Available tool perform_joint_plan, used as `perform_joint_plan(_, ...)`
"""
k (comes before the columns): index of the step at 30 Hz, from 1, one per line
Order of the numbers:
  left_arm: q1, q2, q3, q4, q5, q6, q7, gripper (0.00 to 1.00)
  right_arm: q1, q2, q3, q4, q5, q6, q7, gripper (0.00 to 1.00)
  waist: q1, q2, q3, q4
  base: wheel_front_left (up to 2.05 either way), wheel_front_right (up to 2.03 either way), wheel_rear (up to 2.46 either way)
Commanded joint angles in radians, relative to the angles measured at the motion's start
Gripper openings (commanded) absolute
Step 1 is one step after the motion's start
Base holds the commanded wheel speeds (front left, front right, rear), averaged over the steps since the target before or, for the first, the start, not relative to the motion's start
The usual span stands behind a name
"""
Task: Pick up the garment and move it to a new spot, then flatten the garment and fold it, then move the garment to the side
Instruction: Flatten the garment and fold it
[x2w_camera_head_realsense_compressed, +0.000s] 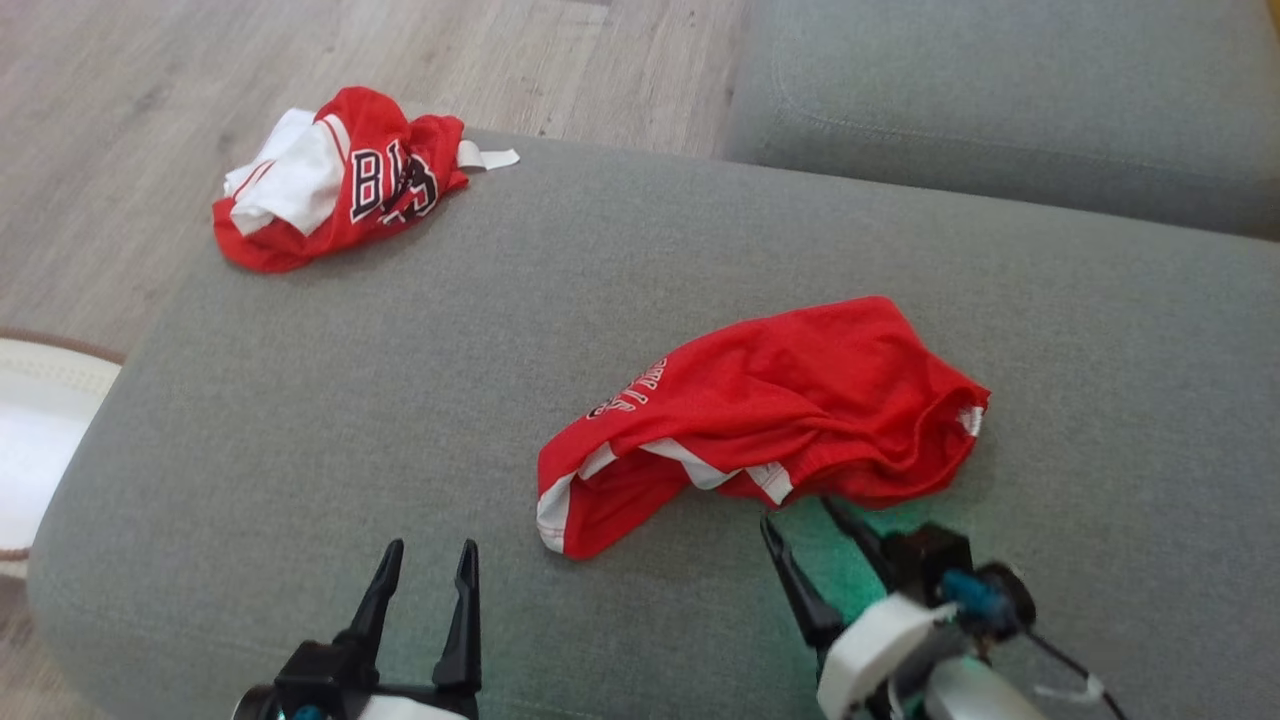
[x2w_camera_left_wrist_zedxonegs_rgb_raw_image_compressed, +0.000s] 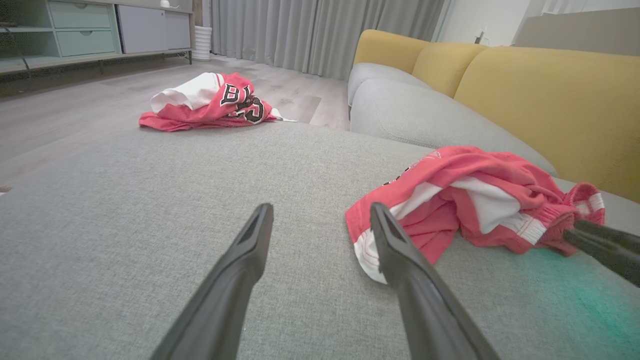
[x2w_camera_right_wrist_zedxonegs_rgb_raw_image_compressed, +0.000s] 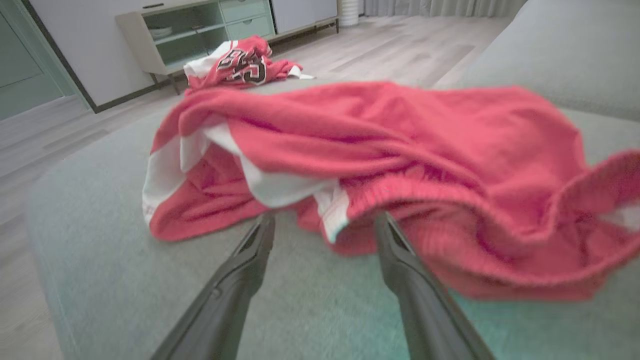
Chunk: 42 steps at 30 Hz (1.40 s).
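Observation:
A crumpled pair of red shorts with white trim (x2w_camera_head_realsense_compressed: 770, 415) lies in the middle of the grey sofa seat (x2w_camera_head_realsense_compressed: 350, 380). My right gripper (x2w_camera_head_realsense_compressed: 800, 520) is open at the shorts' near edge, its fingertips right against the waistband (x2w_camera_right_wrist_zedxonegs_rgb_raw_image_compressed: 350, 210), nothing held. My left gripper (x2w_camera_head_realsense_compressed: 430, 560) stands open and empty over bare cushion, to the left of the shorts (x2w_camera_left_wrist_zedxonegs_rgb_raw_image_compressed: 480, 200). In the left wrist view its right finger (x2w_camera_left_wrist_zedxonegs_rgb_raw_image_compressed: 400, 255) overlaps the shorts' white-trimmed corner.
A second bunched red and white jersey with black lettering (x2w_camera_head_realsense_compressed: 335, 180) sits at the cushion's far left corner. Another grey cushion (x2w_camera_head_realsense_compressed: 1000, 90) lies at the back right, with yellow backrests (x2w_camera_left_wrist_zedxonegs_rgb_raw_image_compressed: 550, 95) beyond. Wooden floor (x2w_camera_head_realsense_compressed: 120, 90) and a pale rug (x2w_camera_head_realsense_compressed: 45, 400) lie to the left.

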Motion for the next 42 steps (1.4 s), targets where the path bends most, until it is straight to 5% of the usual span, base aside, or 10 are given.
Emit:
perform_joint_plan(1,-0.026,-0.001,0.027,-0.03,-0.005,0.006,-0.011,1.0,-0.03,0.001,0.009,-0.034,-0.008,0.004,-0.013,1.0,0.0,-0.0001,0.009,0.005,0.0,0.0,0.0)
perform_joint_plan(13,-0.06,-0.01,0.027,-0.025,-0.005,0.005,-0.012,1.0,-0.121,0.001,-0.024,0.048,-0.032,0.004,-0.014,1.0,0.0,-0.0001,0.083,0.073,0.0,0.0,0.0)
perform_joint_plan(14,-0.061,-0.011,0.028,-0.023,-0.005,0.005,-0.013,1.0,-0.129,0.001,-0.015,0.053,-0.03,0.004,-0.014,0.93,0.0,-0.0001,0.084,0.075,0.0,0.0,0.0)
perform_joint_plan(15,-0.062,-0.012,0.029,-0.022,-0.005,0.005,-0.013,1.0,-0.137,0.001,-0.009,0.056,-0.024,0.004,-0.014,0.49,0.0,-0.0001,0.085,0.077,0.0,0.0,0.0)
perform_joint_plan(16,-0.063,-0.013,0.03,-0.021,-0.004,0.005,-0.013,1.0,-0.143,0.001,-0.004,0.059,-0.017,0.004,-0.014,0.38,0.0,-0.0001,0.086,0.077,0.0,0.0,0.0)
perform_joint_plan(17,-0.064,-0.014,0.031,-0.019,-0.004,0.005,-0.013,1.0,-0.149,0.001,0.001,0.062,-0.011,0.004,-0.014,0.13,0.0,-0.0001,0.086,0.076,0.0,0.0,0.0)
perform_joint_plan(18,-0.064,-0.015,0.033,-0.018,-0.004,0.006,-0.013,1.0,-0.155,0.001,0.002,0.062,-0.007,0.004,-0.014,0.0,0.0,-0.0001,0.085,0.074,0.0,0.0,0.0)
perform_joint_plan(30,-0.041,-0.019,0.061,-0.023,-0.004,0.004,-0.013,1.0,-0.101,0.001,-0.079,-0.09,0.034,0.004,-0.011,0.0,0.0,-0.0001,0.028,-0.017,0.0,0.0,0.0)
perform_joint_plan(42,-0.024,-0.032,0.069,-0.03,0.002,-0.003,-0.013,1.0,0.075,-0.009,-0.286,-0.277,-0.055,0.004,0.136,0.0,0.0,-0.0001,0.023,-0.102,0.0,0.0,0.0)
